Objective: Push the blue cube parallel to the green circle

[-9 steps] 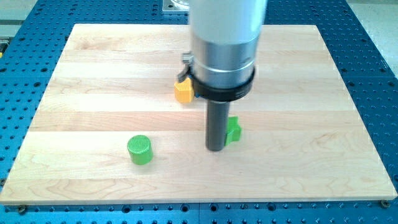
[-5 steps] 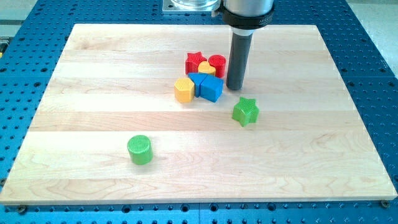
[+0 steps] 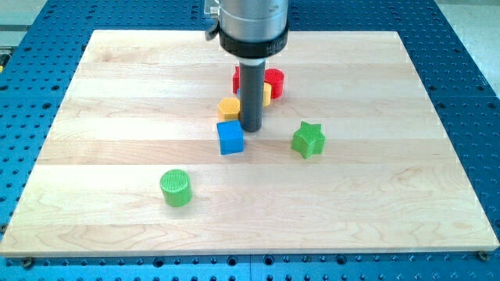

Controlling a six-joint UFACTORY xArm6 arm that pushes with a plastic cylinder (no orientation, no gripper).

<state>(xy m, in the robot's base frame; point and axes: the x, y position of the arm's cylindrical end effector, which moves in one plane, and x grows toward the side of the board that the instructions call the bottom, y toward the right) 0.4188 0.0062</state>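
The blue cube (image 3: pixel 230 137) lies near the board's middle, close to the cluster above it. The green circle (image 3: pixel 176 187), a ribbed cylinder, sits toward the view's lower left. My tip (image 3: pixel 251 129) is down on the board just right of and slightly above the blue cube, close to its upper right corner. The rod hides part of the cluster behind it.
A yellow block (image 3: pixel 229 108) sits just above the blue cube. A red star (image 3: pixel 237 78), a red cylinder (image 3: pixel 273 82) and a yellow piece (image 3: pixel 266 94) are partly hidden behind the rod. A green star (image 3: pixel 308 140) lies to the right. The wooden board (image 3: pixel 117 94) lies on a blue perforated table.
My tip moved from the cluster's right side leftward and down. The blue cube was pushed out of the cluster, down and left. Another blue block seen earlier is now hidden behind the rod.
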